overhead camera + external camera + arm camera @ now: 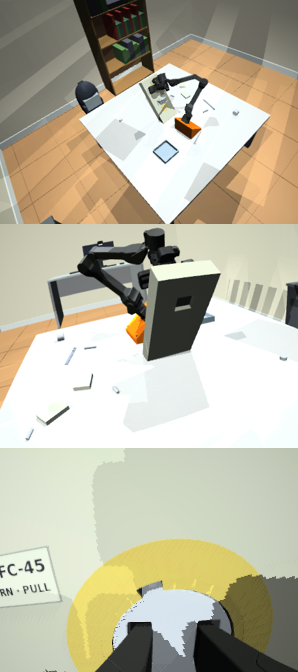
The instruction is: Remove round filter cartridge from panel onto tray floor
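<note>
Two jaws clamped on cartridge (174,627) face — flush in panel (133,484).

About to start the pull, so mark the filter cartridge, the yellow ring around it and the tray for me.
filter cartridge (172,613), wrist view, on its pale round face above the fingers.
yellow ring (100,604), wrist view, on its left arc.
tray (166,151), top view, on its pale blue floor.

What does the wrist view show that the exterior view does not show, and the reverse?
Only the wrist view shows the pale round filter cartridge in its yellow ring, the two black fingers shut on it, and the white "FC-45" label. Only the exterior view shows the panel's dark back with a rectangular opening and the orange arm base. Both show the cream service panel.
</note>
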`<state>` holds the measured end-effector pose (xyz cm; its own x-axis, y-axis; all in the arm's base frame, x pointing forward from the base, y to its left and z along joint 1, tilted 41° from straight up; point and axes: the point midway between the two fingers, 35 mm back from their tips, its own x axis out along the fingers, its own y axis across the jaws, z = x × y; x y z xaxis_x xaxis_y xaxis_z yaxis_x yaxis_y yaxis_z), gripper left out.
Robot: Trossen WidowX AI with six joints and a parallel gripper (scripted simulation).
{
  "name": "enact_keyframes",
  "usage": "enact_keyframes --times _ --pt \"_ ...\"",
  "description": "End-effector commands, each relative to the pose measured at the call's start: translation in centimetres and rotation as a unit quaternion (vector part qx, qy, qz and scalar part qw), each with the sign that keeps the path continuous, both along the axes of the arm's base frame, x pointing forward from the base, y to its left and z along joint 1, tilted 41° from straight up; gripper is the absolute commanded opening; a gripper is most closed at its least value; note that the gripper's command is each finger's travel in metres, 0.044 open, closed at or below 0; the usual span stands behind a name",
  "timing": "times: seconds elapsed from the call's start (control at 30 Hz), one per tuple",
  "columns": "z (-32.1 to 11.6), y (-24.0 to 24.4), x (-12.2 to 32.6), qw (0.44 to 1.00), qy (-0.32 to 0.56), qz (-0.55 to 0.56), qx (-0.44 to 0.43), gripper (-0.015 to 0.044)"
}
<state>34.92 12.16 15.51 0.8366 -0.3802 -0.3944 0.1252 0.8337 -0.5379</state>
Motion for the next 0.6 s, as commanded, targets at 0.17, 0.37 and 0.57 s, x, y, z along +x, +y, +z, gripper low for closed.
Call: enact_keyframes --times 0.17,0.37,0.57 --pt "-0.26 -0.3 0.39 0.987 -0.058 -0.065 0.137 0.0" --pt "-0.26 -0.29 0.38 0.964 -0.097 -0.106 0.223 0.0" --pt "-0.25 -0.28 0.36 0.931 -0.134 -0.145 0.305 0.0"
